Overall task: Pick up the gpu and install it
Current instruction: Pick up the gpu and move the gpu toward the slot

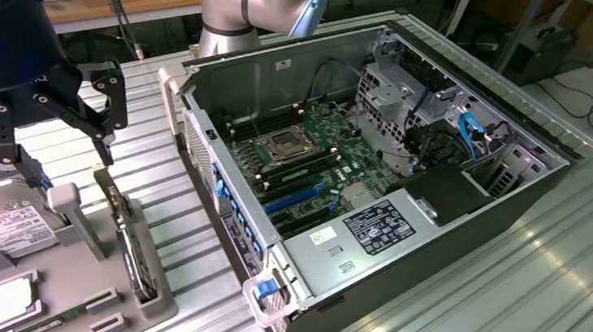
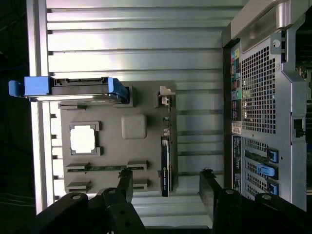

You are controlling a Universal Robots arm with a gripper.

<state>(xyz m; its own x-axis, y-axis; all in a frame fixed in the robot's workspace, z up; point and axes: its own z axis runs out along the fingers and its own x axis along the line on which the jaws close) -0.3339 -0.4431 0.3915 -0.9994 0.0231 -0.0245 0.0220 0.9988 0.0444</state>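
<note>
The gpu (image 1: 130, 239) stands on edge in a slot along the exterior view's right side of a grey fixture tray (image 1: 79, 277). It is a thin dark card with a pale bracket end. My gripper (image 1: 67, 159) hangs above the tray, open, with nothing between its fingers. From the wrist view the gpu (image 2: 165, 146) runs as a narrow strip, and the gripper (image 2: 165, 178) sits over one end of it, a dark finger (image 2: 126, 180) on either side and well apart from the card. The open PC case (image 1: 298, 60) lies at the exterior view's right, motherboard (image 1: 308, 165) and blue slots (image 1: 294, 199) exposed.
On the tray (image 2: 146, 102) are a hard drive (image 1: 8, 226) with blue rails (image 2: 34, 87), a processor (image 2: 82, 139) and a memory stick (image 2: 105, 168). The case's perforated back panel (image 2: 258, 92) stands close beside the tray. The table is ribbed aluminium (image 1: 503, 276).
</note>
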